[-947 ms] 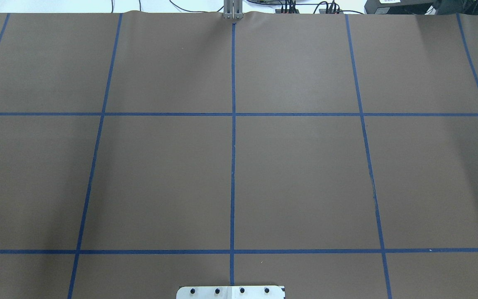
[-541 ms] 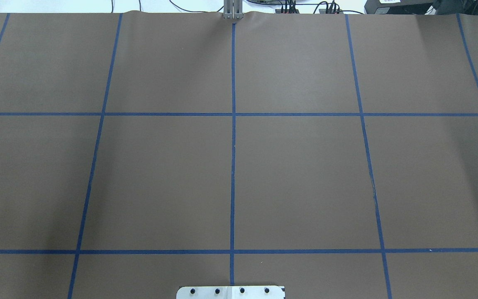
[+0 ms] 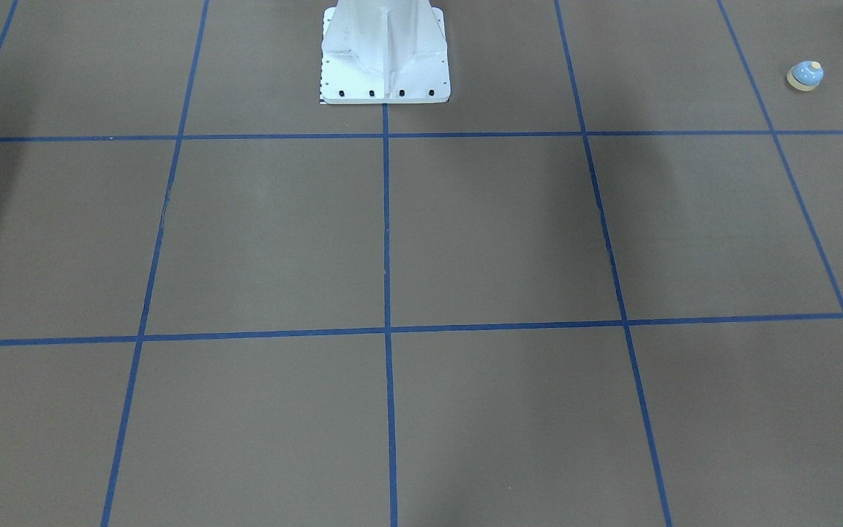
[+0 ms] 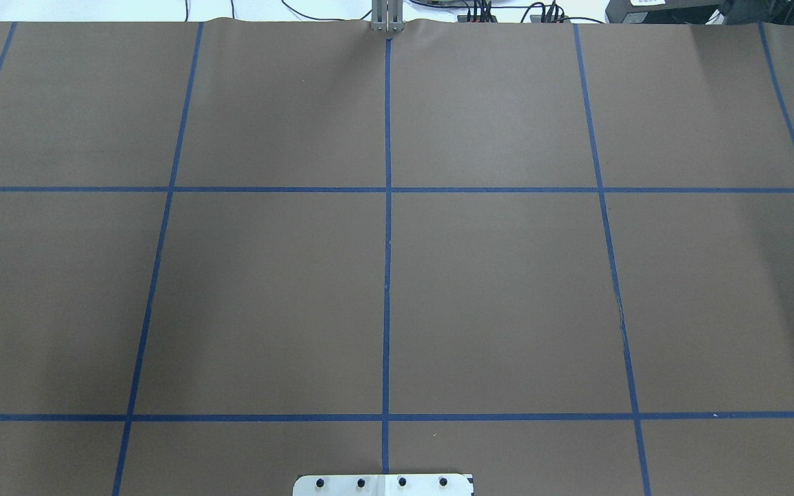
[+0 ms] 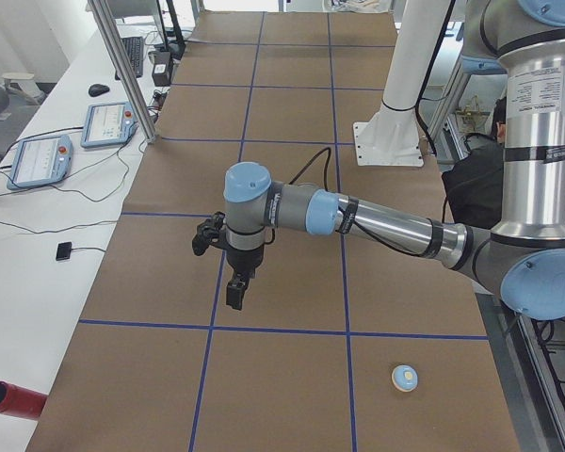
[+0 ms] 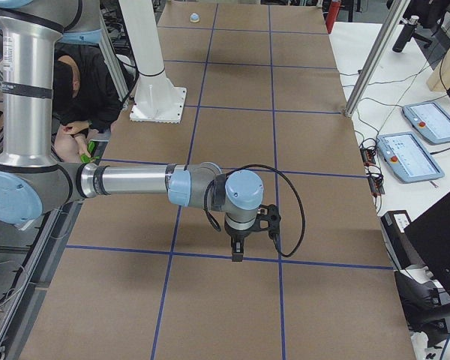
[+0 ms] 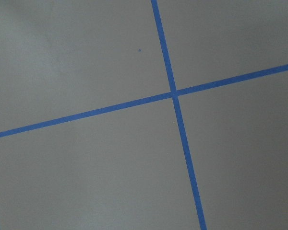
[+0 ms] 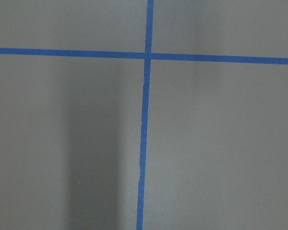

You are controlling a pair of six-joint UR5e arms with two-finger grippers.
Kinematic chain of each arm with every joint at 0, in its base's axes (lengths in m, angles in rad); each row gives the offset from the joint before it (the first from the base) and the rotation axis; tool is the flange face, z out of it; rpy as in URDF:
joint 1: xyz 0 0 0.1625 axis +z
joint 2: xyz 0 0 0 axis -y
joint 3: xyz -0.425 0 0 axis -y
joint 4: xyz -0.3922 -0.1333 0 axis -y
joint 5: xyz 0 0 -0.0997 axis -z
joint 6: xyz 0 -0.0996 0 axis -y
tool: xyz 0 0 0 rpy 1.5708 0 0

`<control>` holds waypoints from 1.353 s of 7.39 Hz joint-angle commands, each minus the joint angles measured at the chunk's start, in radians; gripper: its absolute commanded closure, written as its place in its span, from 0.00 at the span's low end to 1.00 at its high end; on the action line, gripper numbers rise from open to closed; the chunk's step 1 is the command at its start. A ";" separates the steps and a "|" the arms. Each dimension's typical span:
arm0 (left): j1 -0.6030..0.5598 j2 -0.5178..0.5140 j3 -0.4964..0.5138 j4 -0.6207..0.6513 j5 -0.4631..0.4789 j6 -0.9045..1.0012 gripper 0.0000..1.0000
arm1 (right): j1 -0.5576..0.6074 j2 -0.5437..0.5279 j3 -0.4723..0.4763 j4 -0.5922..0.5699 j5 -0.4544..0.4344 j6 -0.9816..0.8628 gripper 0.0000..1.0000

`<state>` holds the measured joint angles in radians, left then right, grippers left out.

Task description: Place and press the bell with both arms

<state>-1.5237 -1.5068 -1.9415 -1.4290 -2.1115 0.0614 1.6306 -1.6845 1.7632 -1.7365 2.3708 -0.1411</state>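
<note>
bell [image 5: 404, 379], just one, sits apart from two arms [image 5: 386, 226]; jaws' opening cannot be told.

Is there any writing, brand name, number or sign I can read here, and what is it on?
Nothing is legible in any view.
Dark print on the left arm: too small to read.
Screens of the two tablets on the side bench: blurred.
The white label on the black box: too small to read.
The bell: no lettering shows.
</note>
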 commanded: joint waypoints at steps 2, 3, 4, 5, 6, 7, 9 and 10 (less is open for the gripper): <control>0.106 -0.009 -0.295 0.270 0.101 -0.218 0.00 | 0.000 0.005 0.004 0.000 -0.001 0.000 0.00; 0.187 -0.024 -0.394 0.388 0.170 -0.338 0.00 | 0.000 0.006 0.004 0.000 -0.001 0.000 0.00; 0.286 -0.033 -0.469 0.462 0.206 -0.494 0.00 | 0.000 0.008 0.004 0.000 -0.002 -0.002 0.00; 0.400 -0.035 -0.514 0.504 0.275 -0.684 0.00 | 0.000 0.008 0.004 0.000 -0.005 0.000 0.00; 0.493 -0.035 -0.542 0.524 0.325 -0.845 0.00 | 0.000 0.008 0.004 0.000 -0.005 0.000 0.00; 0.557 -0.035 -0.557 0.529 0.335 -1.015 0.00 | 0.000 0.008 0.004 0.000 -0.007 0.000 0.00; 0.803 -0.033 -0.559 0.550 0.500 -1.498 0.00 | 0.000 0.008 0.002 0.002 -0.010 -0.002 0.00; 0.938 -0.035 -0.559 0.614 0.584 -1.737 0.00 | 0.000 0.009 0.002 0.002 -0.012 -0.002 0.00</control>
<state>-0.7504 -1.5411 -2.4992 -0.8722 -1.6293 -1.3736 1.6306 -1.6763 1.7659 -1.7355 2.3609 -0.1421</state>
